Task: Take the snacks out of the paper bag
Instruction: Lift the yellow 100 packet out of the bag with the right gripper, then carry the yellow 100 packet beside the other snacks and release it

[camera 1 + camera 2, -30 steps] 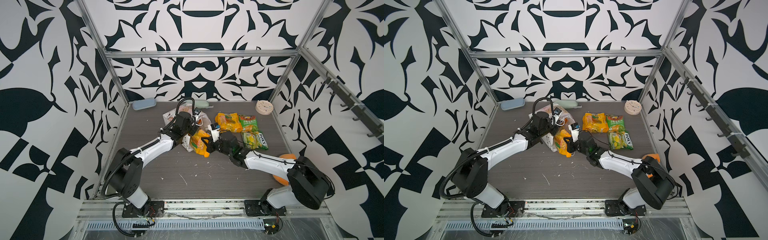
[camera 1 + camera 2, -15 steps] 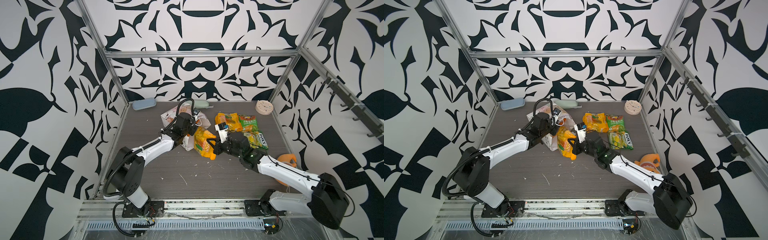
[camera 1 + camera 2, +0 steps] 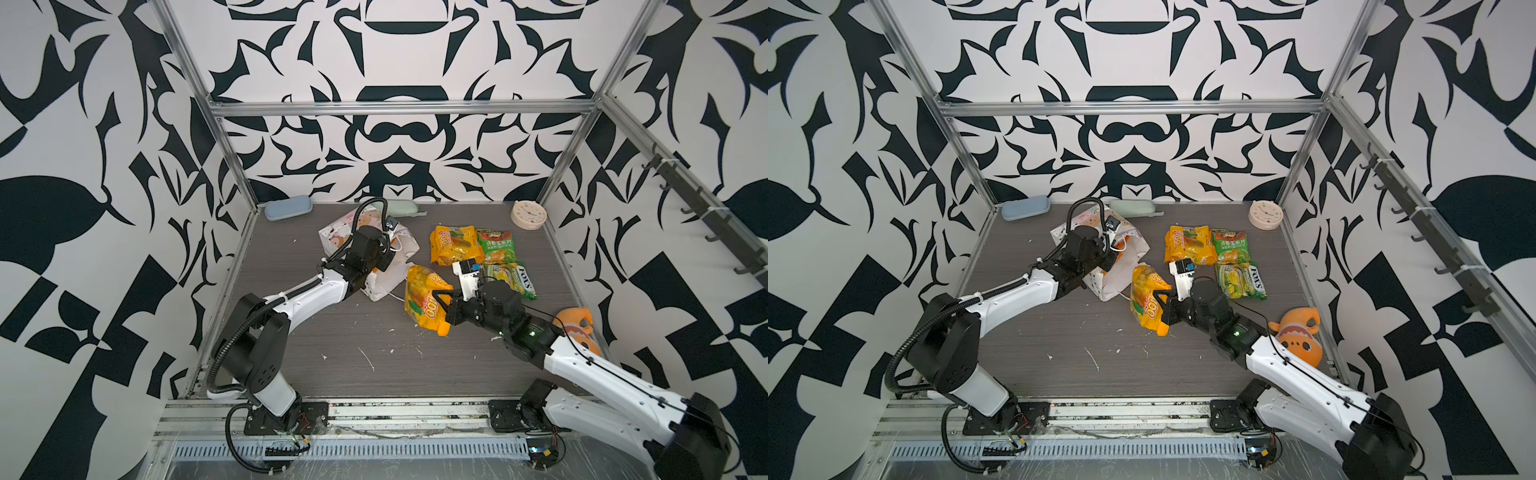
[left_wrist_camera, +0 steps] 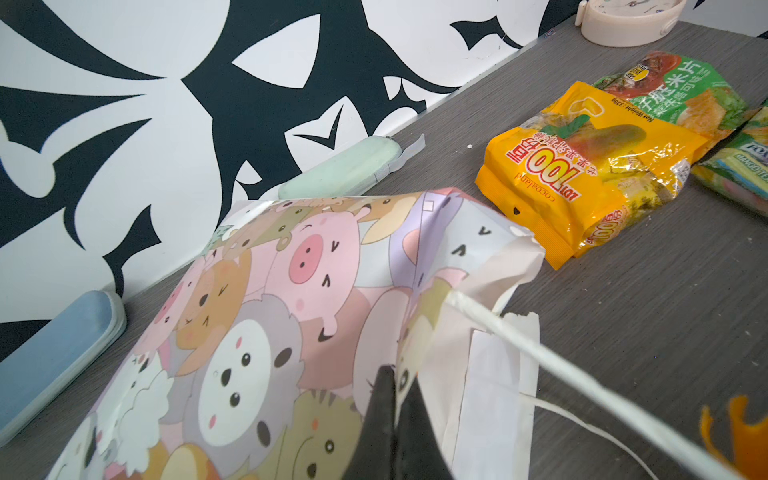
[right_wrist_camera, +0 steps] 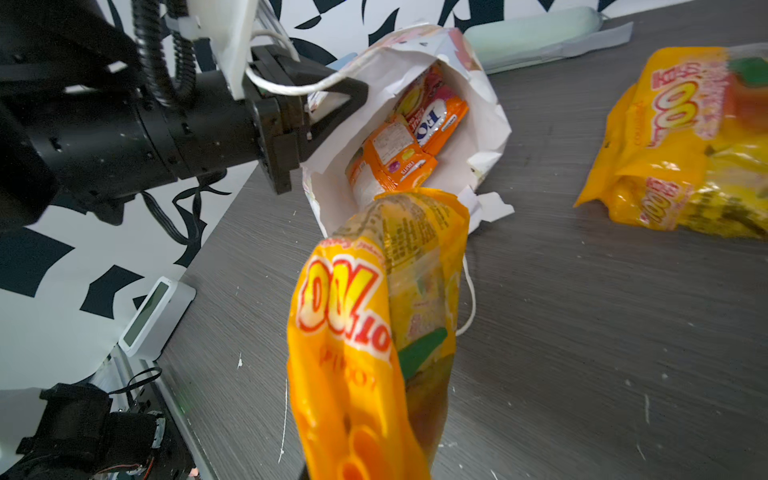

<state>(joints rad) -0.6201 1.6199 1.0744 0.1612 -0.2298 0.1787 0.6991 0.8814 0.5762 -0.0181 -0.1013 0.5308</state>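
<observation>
At four o'clock from the paper bag point(image 3: 399, 257), the right gripper point(image 3: 440, 301) pinches a yellow-orange packet point(image 3: 424, 307) clear of the mouth. The left gripper point(image 5: 328, 110) is clamped on the bag's rim, holding it open; two small orange packets point(image 5: 399, 153) lie inside. Carry the held packet toward three o'clock, beside the three laid-out packets point(image 3: 455, 245), lower it flat, then release; keep the rim pinned.
</observation>
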